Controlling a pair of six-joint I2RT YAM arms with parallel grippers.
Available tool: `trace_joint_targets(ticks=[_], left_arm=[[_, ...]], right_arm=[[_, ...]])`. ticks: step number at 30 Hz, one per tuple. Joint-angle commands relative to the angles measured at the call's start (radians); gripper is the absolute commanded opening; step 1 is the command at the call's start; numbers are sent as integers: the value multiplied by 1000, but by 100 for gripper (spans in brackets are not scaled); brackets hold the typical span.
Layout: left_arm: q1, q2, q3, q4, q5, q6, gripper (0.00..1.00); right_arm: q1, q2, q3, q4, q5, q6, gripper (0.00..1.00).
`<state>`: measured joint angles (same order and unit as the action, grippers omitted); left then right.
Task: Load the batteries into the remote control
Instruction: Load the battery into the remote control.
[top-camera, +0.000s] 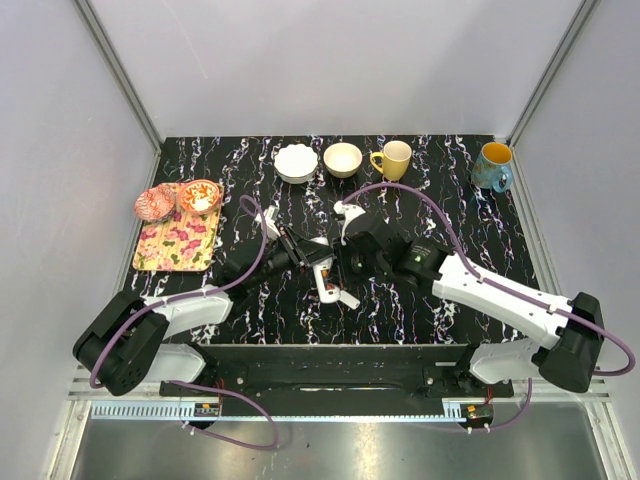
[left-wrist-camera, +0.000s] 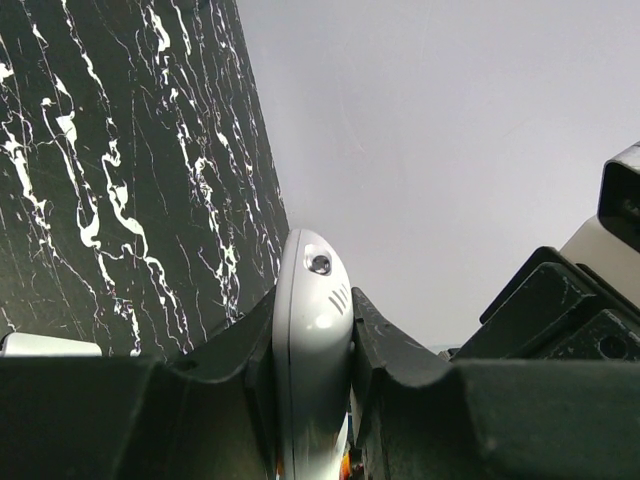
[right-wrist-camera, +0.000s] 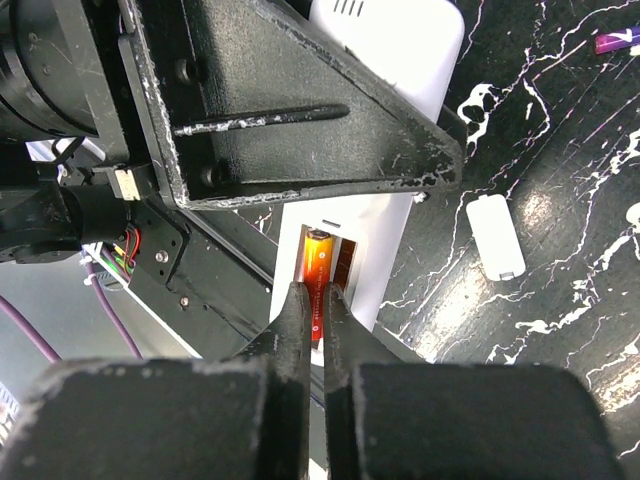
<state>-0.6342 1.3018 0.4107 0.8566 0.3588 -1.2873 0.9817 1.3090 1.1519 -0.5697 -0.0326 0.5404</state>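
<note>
White plastic is showing between the fingers in the left wrist view: our left pincer (left-wrist-camera: 312, 305) is clamping the remote control (left-wrist-camera: 310, 345) by its long sides, with its rounded end sticking out past the fingertips and held clear of the table (left-wrist-camera: 110, 180).

Moving right, our right pincer (right-wrist-camera: 322, 302) is closing almost fully on the near end of the orange battery (right-wrist-camera: 318, 255), which is lying in the open battery bay (right-wrist-camera: 345, 262) of the remote. The battery's long axis is running along the remote's length, in line with the bay and straight out ahead of the right fingertips. So the right arm is the one on the battery, and the left is only steadying the remote. We judge the battery to be partly seated, and any push should be following that same line.

Further right, the white cover piece (right-wrist-camera: 495, 237) is lying flat on the table beside the remote. A purple battery (right-wrist-camera: 618, 40) is waiting well apart, at the far edge of the right wrist view.
</note>
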Motion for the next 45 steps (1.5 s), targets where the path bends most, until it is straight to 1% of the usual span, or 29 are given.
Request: trace_joint_targets(ticks=[1,8,12,17,21,32,45], left_arm=[[11,-10,2,85,-37,-4,0],[14,-3,7,96,-29,-4,0],[14,8,8,119,-20,-12,0],[14,25,2,186,6,-29,0],[13,27,-12,228,16,-40,0],[13,50,-36,275,11,-60,0],[14,51,-46,311,6,-76,0]], right_arm=[[12,-47,52,-48,-4,1,0],[11,-36,63,-59,-52,7,0],[11,-14,97,-82,-76,4,0],[-1,28,143,-108,-92,-3,0],[-11,73,181,-162,-102,-7,0],[-12,82,249,-245,-67,-14,0],[-12,124,233,-259,-53,-19,0]])
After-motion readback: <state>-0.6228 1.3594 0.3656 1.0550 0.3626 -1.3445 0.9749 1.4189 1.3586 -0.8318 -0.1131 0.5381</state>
